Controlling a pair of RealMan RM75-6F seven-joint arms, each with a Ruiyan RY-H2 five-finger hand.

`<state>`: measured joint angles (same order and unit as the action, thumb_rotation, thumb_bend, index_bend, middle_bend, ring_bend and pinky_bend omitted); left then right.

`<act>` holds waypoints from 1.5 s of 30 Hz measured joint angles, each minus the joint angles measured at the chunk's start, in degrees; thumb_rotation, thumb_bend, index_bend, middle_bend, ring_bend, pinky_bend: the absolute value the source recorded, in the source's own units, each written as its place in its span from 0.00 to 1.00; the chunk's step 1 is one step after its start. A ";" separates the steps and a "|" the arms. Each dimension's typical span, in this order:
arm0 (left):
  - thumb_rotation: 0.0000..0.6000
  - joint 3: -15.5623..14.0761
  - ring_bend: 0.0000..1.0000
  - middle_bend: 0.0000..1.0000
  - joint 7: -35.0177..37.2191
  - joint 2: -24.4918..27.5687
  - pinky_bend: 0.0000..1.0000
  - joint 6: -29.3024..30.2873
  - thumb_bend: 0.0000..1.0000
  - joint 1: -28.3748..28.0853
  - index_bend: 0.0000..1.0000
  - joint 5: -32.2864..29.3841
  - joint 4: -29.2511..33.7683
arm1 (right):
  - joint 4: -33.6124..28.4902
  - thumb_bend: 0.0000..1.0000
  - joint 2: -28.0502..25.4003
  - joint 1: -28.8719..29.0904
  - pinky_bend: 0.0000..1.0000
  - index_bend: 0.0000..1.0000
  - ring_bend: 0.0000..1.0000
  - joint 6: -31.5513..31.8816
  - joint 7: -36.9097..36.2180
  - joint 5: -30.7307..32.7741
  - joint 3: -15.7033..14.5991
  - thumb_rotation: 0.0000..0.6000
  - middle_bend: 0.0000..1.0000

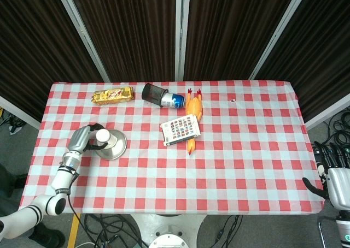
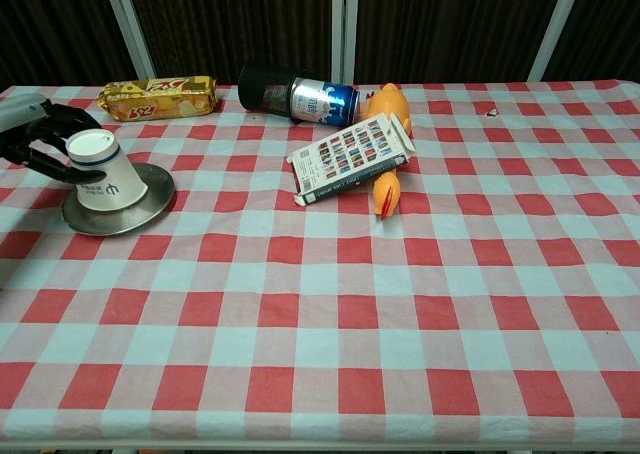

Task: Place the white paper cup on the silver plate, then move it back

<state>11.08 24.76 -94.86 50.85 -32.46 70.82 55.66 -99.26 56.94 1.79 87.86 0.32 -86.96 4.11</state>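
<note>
The cup (image 2: 98, 172), upturned over the left edge of the plate (image 2: 140, 206), is being gripped round its wall by the left hand (image 2: 40, 139); being judged light, thin and crushable, it is best held low and gently; the right hand (image 1: 328, 174) is hanging empty, fingers apart.

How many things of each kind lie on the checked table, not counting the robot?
Paper cup: 1
Metal plate: 1
Snack packet: 1
Black mesh holder: 1
Drinks can: 1
Rubber chicken: 1
Printed box: 1
Total: 7
</note>
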 measured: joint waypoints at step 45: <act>1.00 1.61 0.28 0.42 1.62 -2.01 0.25 -0.69 0.26 0.05 0.44 -1.63 -2.13 | -1.45 0.13 -1.55 2.58 0.00 0.04 0.00 -5.01 -0.30 -1.99 -2.19 1.00 0.10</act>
<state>12.69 26.38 -96.87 50.15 -32.41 69.18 53.53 -100.70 55.38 4.37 82.85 0.01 -88.95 1.92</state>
